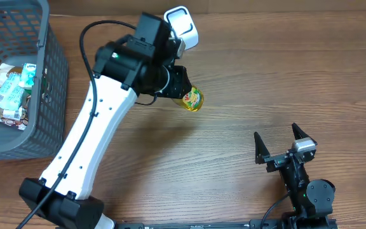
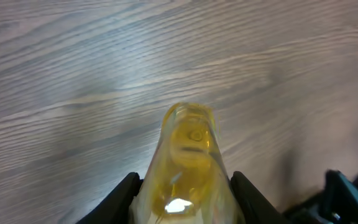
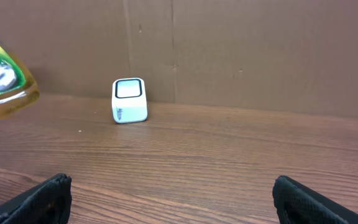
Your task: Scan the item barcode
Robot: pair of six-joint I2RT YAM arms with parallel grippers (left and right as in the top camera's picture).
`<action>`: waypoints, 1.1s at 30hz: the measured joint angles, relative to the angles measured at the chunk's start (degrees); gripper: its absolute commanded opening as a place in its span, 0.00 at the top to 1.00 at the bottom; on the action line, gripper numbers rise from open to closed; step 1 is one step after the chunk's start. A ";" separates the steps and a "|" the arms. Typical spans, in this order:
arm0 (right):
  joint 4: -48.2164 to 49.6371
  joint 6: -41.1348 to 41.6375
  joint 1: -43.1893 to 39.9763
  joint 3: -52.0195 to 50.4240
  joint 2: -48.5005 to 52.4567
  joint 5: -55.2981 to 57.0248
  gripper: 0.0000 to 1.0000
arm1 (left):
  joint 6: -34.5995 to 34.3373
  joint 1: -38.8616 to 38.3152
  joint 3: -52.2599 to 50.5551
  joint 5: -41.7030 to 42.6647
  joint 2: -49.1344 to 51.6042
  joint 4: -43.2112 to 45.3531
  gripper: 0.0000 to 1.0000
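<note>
A small bottle of yellow liquid with a green and red label [image 1: 192,99] hangs above the table, and my left gripper [image 1: 182,89] is shut on it. In the left wrist view the bottle [image 2: 190,155] fills the space between both black fingers [image 2: 124,198], its end pointing away over the wood. The white barcode scanner [image 1: 182,25] stands at the back of the table, just behind the left arm; in the right wrist view the scanner [image 3: 129,100] faces me, with the bottle [image 3: 2,78] at the far left. My right gripper [image 1: 284,144] rests open near the front right, nothing between its fingers.
A grey mesh basket [image 1: 51,95] at the left edge holds several packaged items [image 1: 13,89]. A brown cardboard wall [image 3: 241,50] closes the back of the table. The left arm's white link [image 1: 84,143] slants across the left half of the table.
</note>
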 measured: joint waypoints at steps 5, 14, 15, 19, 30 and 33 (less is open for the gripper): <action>-0.02 0.00 0.02 0.00 0.00 0.02 0.00 | -3.10 -4.07 0.00 -7.65 0.07 0.94 0.96; 0.00 0.00 0.00 0.00 0.00 0.00 0.00 | -6.21 -7.98 0.02 -14.01 0.46 2.19 0.96; 0.02 0.00 0.00 0.00 0.00 0.00 0.00 | -6.29 -8.26 0.02 -14.29 0.66 2.25 0.96; 0.00 0.00 0.00 0.00 0.00 0.00 0.00 | -6.64 -8.72 0.02 -15.10 2.12 2.32 0.96; 0.00 -0.04 0.00 0.00 0.00 0.02 0.00 | -7.91 -10.75 0.00 -15.96 7.26 3.23 0.96; -0.02 0.00 0.02 0.00 0.00 -0.02 0.00 | -8.41 -11.17 0.02 -15.96 7.98 4.00 0.96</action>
